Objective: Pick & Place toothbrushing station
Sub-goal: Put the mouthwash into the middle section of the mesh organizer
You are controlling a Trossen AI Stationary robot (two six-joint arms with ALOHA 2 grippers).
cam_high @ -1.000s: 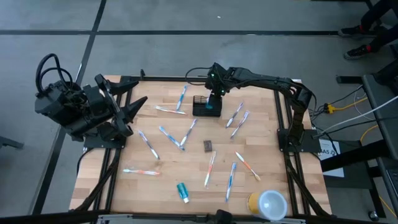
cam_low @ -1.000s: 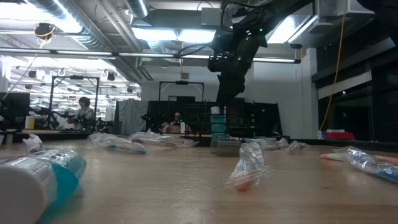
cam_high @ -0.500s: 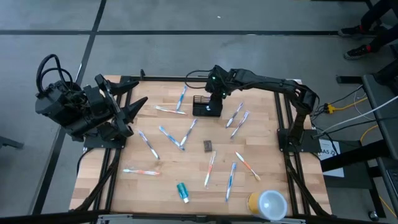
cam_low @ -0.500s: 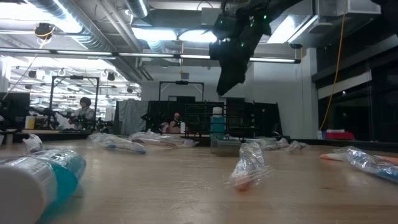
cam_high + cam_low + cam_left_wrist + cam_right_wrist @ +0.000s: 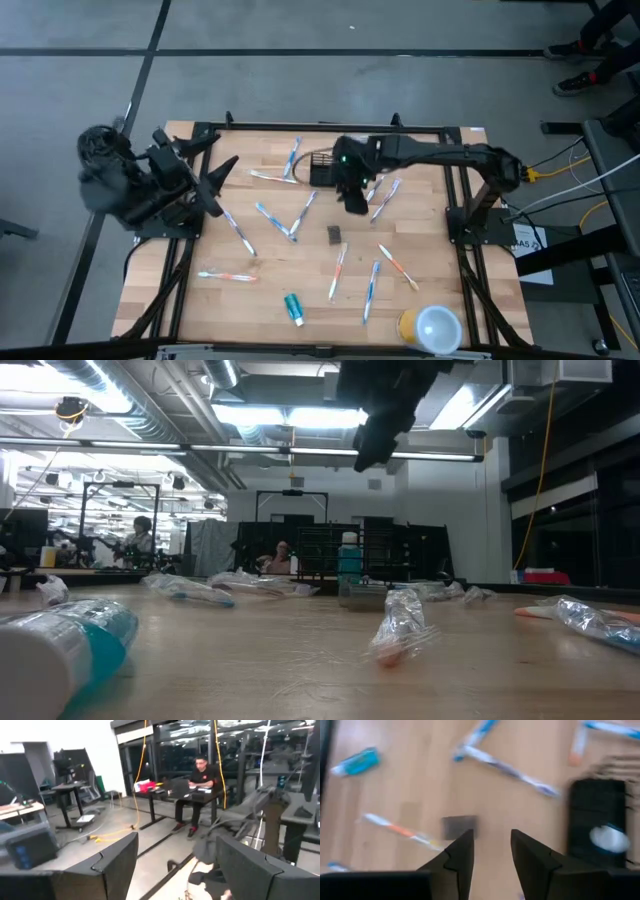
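— Since a second before, what had moved?

— Mostly the right gripper [image 5: 355,203]. It had been directly over the black mesh holder [image 5: 328,172]; it had since drawn back toward the middle of the table [image 5: 270,255], just off the holder's near right corner and raised above the wood. The left arm had also turned a little, at the table's left edge.

— And the fingers?

— On the right, the fingers [image 5: 462,854] stood a narrow gap apart with nothing between them. The left gripper [image 5: 175,862] was spread wide, pointing level across the table into the room, where a seated person [image 5: 197,795] showed.

— Where was the holder?

— Near the far edge, about midway along it, with a small tube with a white cap [image 5: 605,836] standing inside.

— Room to move?

— Bare wood lay in front of the holder; two wrapped toothbrushes [image 5: 380,192] crowded each side.

— Count the rest?

— About eleven toothbrushes loose on the table, one teal tube [image 5: 293,308] near the front edge, one small dark block [image 5: 334,234] in front of the holder, one yellow cup [image 5: 428,326] with a pale lid at the front right corner.

— Any writing?

— None that could be read.
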